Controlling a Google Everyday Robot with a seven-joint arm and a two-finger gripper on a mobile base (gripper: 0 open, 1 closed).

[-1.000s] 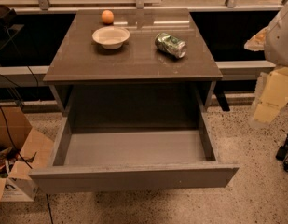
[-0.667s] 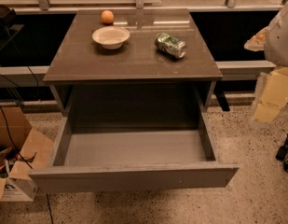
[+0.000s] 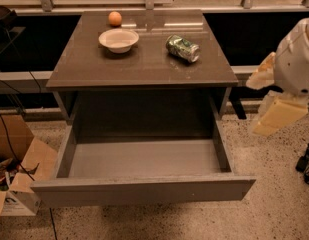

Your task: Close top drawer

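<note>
Top drawer is still standing fully pulled out, and I am moving in from its right.

My gripper is shifting over this last second: it is still hanging at the right edge of the view, well apart from the drawer and touching nothing, and I cannot tell whether it is apart or together, so I am judging the closing push as not yet begun. The drawer is showing a plain, flat, matte-grey front with no handle and a deep, boxy grey interior. The brown cabinet top above it is catching a dull sheen and carrying a shallow pale bowl, a round orange and a dented green can lying on its side.
</note>
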